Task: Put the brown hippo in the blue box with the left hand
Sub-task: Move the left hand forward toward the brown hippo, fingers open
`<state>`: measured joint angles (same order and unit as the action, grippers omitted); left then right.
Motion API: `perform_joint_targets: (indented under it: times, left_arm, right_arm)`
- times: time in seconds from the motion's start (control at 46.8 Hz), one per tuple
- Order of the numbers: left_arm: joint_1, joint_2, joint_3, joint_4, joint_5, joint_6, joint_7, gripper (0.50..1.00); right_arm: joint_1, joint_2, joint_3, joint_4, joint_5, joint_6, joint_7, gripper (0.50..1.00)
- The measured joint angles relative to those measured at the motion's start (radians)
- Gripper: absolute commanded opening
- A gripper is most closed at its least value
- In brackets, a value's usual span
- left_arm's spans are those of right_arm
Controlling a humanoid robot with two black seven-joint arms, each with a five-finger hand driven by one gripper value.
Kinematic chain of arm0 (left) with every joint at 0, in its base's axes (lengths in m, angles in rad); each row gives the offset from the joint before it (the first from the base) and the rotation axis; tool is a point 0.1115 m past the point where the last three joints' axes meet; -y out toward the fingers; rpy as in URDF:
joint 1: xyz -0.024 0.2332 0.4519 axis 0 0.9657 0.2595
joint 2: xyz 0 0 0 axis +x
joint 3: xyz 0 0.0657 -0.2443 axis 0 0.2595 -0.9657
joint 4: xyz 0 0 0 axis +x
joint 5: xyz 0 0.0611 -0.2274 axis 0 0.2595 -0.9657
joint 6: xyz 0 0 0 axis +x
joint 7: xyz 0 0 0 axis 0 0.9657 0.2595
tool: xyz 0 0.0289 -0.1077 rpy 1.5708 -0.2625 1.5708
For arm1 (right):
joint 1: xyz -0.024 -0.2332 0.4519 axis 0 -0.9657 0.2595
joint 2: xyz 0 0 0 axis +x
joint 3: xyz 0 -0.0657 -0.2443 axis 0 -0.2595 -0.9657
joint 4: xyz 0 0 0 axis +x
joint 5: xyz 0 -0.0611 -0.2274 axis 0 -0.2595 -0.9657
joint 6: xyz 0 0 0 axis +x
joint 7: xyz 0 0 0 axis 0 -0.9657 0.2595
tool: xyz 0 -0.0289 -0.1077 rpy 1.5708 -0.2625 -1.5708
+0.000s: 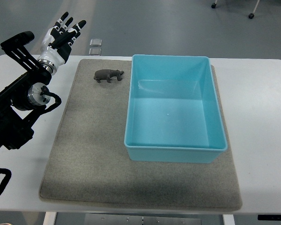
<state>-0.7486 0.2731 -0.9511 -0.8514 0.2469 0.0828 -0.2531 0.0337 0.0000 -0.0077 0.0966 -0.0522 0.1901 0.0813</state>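
The blue box [175, 108] sits open-topped on a grey mat [93, 159] that covers most of the white table [264, 117]. The brown hippo [108, 75] stands on the mat just beside the box's far left corner, not touching it, its head turned toward the box. The left hand [62, 36] hovers well to the left of the box, beyond the mat's far left corner, fingers extended and apart, holding nothing. Two small clear items [95, 46], possibly plastic pieces, lie on the floor beyond the table's far edge.
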Motion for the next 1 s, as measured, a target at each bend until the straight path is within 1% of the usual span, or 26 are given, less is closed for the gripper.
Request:
perform_joint_targets:
  times: [0.363,0.705,0.855,1.004]
  left_arm:
    - [0.002,0.000,0.000,0.003,0.000,0.001,0.000,0.996]
    - [-0.028,0.011,-0.001,0.005,0.022,-0.023,0.001,0.996]
    - [-0.030,0.020,0.001,0.009,0.131,-0.029,0.001,0.994]
    - [-0.032,0.023,0.024,0.019,0.396,-0.029,-0.003,0.996]
  right_arm:
    - [0.000,0.000,0.000,0.000,0.000,0.000,0.000,0.936]
    - [0.000,0.000,0.000,0.000,0.000,0.000,0.000,0.936]
    - [0.000,0.000,0.000,0.000,0.000,0.000,0.000,0.936]
    - [0.000,0.000,0.000,0.000,0.000,0.000,0.000,0.936]
